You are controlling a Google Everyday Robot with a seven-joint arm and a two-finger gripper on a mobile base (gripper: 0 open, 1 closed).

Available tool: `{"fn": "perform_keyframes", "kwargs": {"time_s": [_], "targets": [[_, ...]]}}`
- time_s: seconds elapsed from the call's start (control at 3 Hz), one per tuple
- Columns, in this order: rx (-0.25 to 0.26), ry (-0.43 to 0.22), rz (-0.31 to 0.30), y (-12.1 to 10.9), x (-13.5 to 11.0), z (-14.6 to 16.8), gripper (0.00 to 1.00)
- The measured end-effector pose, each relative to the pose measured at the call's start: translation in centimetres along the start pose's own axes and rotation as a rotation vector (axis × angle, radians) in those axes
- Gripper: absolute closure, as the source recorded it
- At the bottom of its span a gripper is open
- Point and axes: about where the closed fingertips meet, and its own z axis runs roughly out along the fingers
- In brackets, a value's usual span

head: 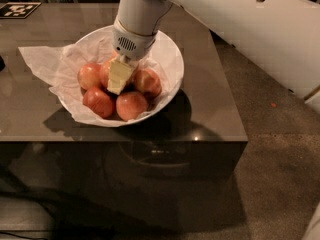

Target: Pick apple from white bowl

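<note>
The white bowl (170,59) stands on a dark table, lined with crumpled white tissue paper (47,64) that spills out to the left. Several reddish-orange apples lie in it. My gripper (119,77) reaches down from the arm into the middle of the pile. It sits over one apple (105,72), which shows only as an orange sliver at the gripper's left side. The yellowest apple cannot be made out; the gripper hides the centre of the pile.
The table's (210,109) front edge runs just below the bowl and its right edge is near the bowl's right side. The white arm (240,29) crosses the upper right. A black-and-white marker tag (17,9) lies at the far left corner. Grey carpet (280,159) lies to the right.
</note>
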Motion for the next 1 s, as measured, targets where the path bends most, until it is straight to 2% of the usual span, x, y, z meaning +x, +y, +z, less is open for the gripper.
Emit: {"fn": "perform_keyframes", "kwargs": {"time_s": [0.33, 0.67, 1.0], "targets": [[0.0, 0.0, 0.0, 0.0, 0.0, 0.0, 1.0], [0.015, -0.003, -0.019, 0.4, -0.4, -1.0, 1.0], [0.051, -0.011, -0.041, 0.9, -0.9, -3.7, 1.0]]}}
